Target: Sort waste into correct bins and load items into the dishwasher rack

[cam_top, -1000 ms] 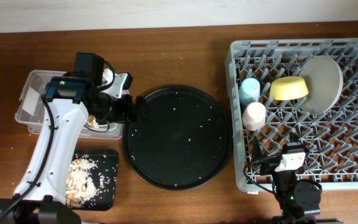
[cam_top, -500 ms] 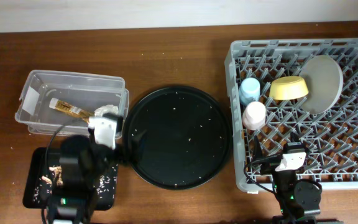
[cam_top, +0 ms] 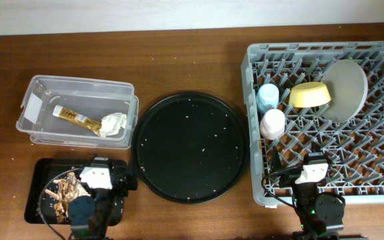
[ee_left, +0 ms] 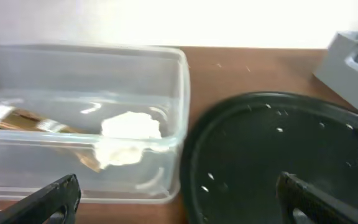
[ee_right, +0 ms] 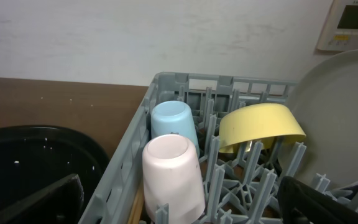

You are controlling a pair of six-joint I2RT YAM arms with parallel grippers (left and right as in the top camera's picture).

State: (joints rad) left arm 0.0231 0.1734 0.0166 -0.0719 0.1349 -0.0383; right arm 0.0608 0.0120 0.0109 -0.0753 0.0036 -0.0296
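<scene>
On the left wrist view I see the left gripper [ee_left: 179, 183] spread wide and empty, facing the clear tub [ee_left: 180, 93] that holds the napkin [ee_left: 129, 134] and wrapper stick [ee_left: 23, 118]. Only overhead shows the food scraps [cam_top: 62, 193] in the black tray [cam_top: 37, 167]. The right gripper [ee_right: 179, 182], equally wide and empty, faces the rack [ee_right: 135, 140], which holds 4 items: blue cup [ee_right: 173, 121], pink cup [ee_right: 173, 168], yellow bowl [ee_right: 260, 124] and plate [ee_right: 340, 106].
</scene>
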